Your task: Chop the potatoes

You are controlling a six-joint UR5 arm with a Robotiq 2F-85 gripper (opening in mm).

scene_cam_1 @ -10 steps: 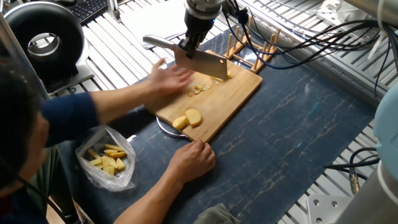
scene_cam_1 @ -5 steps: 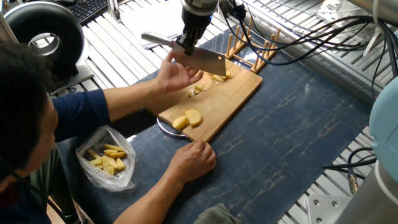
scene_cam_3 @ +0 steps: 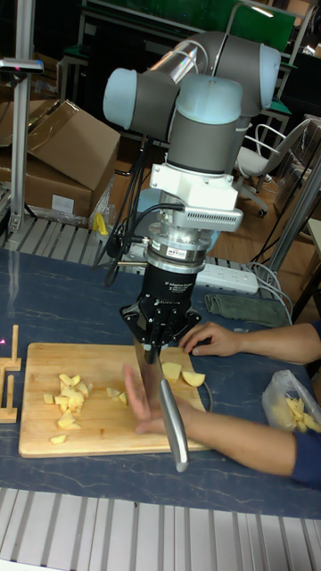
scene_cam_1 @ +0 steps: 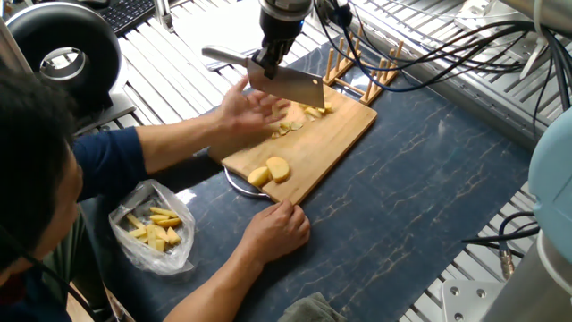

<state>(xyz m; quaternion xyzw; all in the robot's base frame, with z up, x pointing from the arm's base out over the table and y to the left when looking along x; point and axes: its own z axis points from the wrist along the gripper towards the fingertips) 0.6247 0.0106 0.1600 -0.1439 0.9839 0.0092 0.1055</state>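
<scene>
My gripper (scene_cam_1: 268, 64) (scene_cam_3: 153, 346) is shut on a cleaver (scene_cam_1: 288, 88) and holds it just above the far part of the wooden cutting board (scene_cam_1: 344, 125) (scene_cam_3: 36, 430). Its steel handle (scene_cam_1: 222, 57) (scene_cam_3: 176, 430) sticks out sideways. Several small chopped potato pieces (scene_cam_1: 302, 118) (scene_cam_3: 68, 393) lie under and beside the blade. Two larger potato chunks (scene_cam_1: 270, 170) (scene_cam_3: 184, 373) sit near the board's front edge. A person's hand (scene_cam_1: 252, 111) (scene_cam_3: 147, 407) reaches over the board right below the blade.
The person's other hand (scene_cam_1: 279, 229) (scene_cam_3: 214, 339) rests at the board's front corner. A clear plastic bag of yellow pieces (scene_cam_1: 154, 229) (scene_cam_3: 291, 410) lies on the dark mat at the left. A wooden rack (scene_cam_1: 368, 68) stands behind the board. A round black device (scene_cam_1: 63, 55) sits far left.
The cleaver has lifted slightly and shifted a little left. The person's hand has stayed over the board by the blade.
</scene>
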